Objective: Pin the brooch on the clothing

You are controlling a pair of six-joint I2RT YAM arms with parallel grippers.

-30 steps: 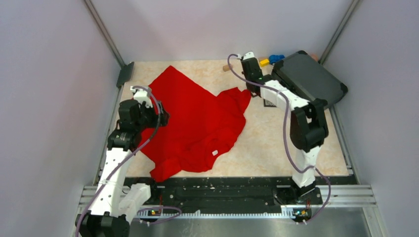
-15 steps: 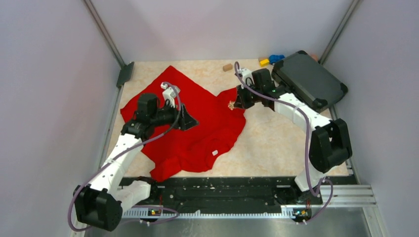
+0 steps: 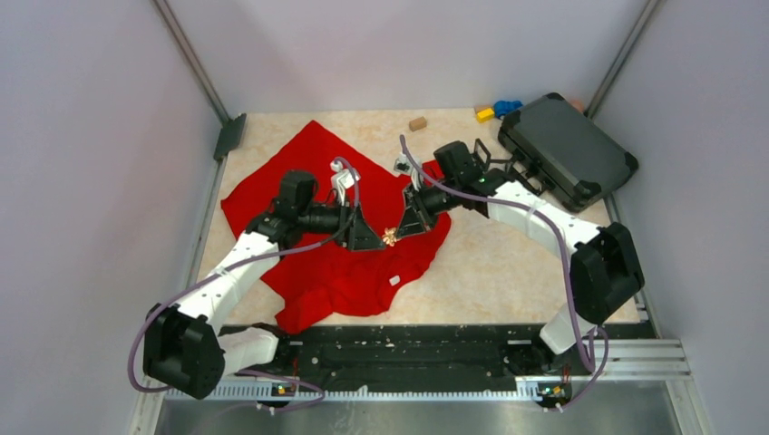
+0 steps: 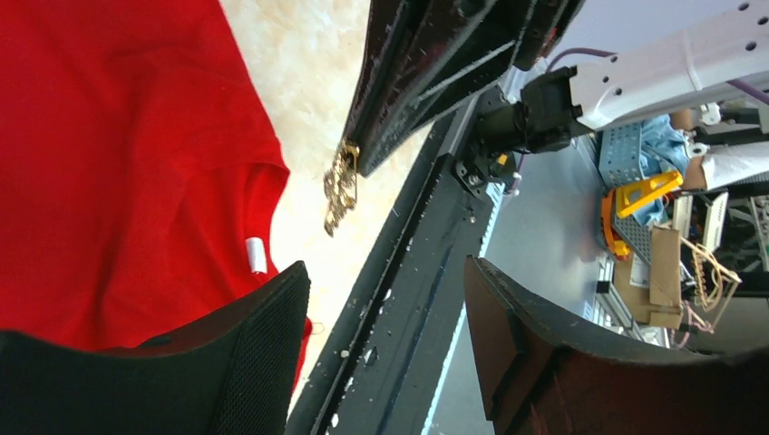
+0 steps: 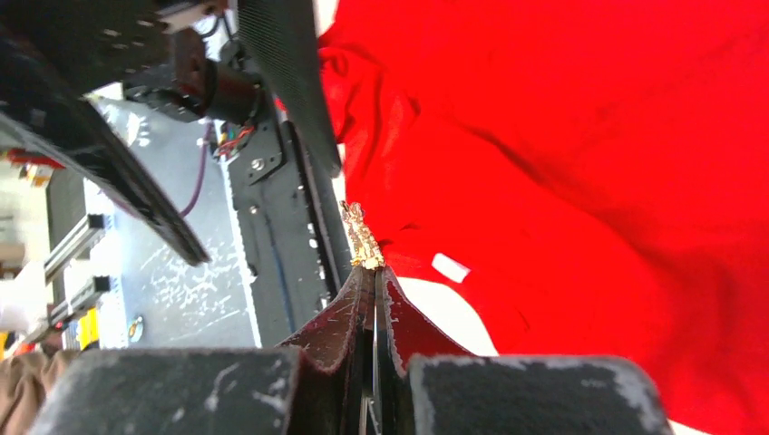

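Brooch (image 5: 361, 237) clamped in right end effector (image 5: 374, 272) over clothing (image 3: 308, 172), inside right edge; left end effector (image 4: 385, 272) apart.

The clothing (image 3: 363, 267) on the left half of the table (image 3: 508, 263), brooch (image 3: 390, 237) above the clothing's right part, case (image 3: 562, 149) far right

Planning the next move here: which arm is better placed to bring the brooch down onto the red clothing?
The right arm. The right fingers are shut on the brooch, which hangs over the clothing. The left fingers stand open, holding nothing.
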